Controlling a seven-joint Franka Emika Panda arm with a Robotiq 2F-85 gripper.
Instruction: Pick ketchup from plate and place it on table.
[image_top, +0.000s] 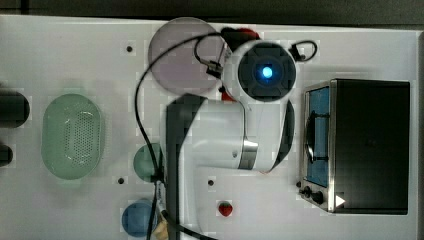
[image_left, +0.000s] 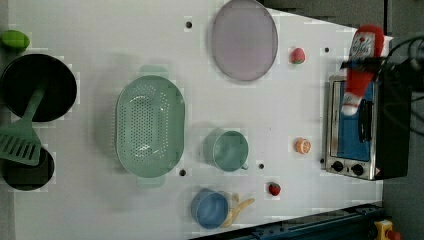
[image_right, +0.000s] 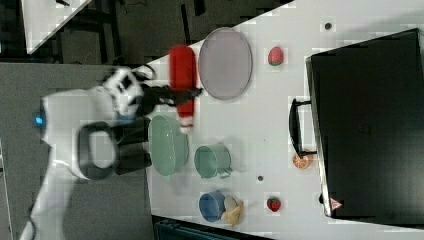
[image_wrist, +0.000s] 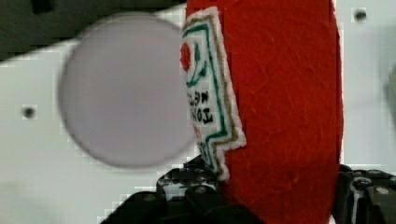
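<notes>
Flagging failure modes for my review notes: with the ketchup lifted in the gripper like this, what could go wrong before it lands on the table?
1. The gripper clamps the ketchup across its body, and the bottle looks soft and plush, so it may sag or slip.
2. It hangs close to the plate; released early, it could land back on the rim.
3. The strawberry and the toaster oven crowd the table beyond the plate, so a drop there could knock something.

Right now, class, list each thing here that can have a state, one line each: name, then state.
ketchup: lifted off the plate, held in the air
claw: shut on the ketchup
plate: bare, flat on the table
green basket: holds nothing
green cup: upright
toaster oven: door shut
</notes>
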